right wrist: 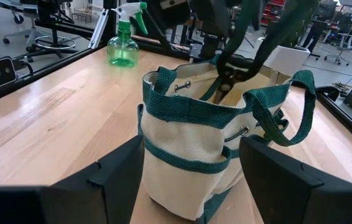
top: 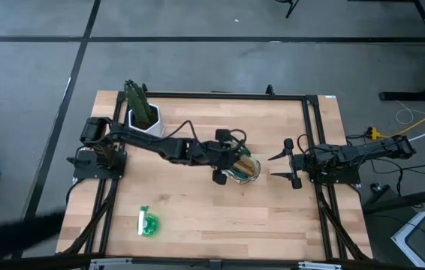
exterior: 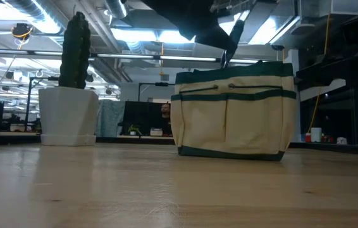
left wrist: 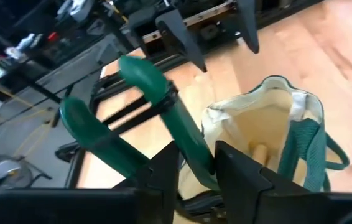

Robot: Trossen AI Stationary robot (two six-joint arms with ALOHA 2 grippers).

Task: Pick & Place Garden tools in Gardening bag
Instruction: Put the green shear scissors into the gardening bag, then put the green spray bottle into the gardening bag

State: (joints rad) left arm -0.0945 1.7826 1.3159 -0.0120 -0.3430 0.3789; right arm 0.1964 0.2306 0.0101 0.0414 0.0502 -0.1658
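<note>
L hand (left wrist: pixel 194 171), part-open round green-handled shears (left wrist: pixel 163 112) over bag (right wrist: pixel 188 168) mouth; if let go off-centre, shears may be snagged on rim. R hand (top: pixel 291 161), open, parked at 3 o'clock.

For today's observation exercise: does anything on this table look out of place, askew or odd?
One thing stands out: the green spray bottle lies alone near the table's front-left corner, far from the gardening bag. The bag stands upright. The left gripper holds green-handled shears over its mouth. The right gripper waits open beside the bag.
</note>
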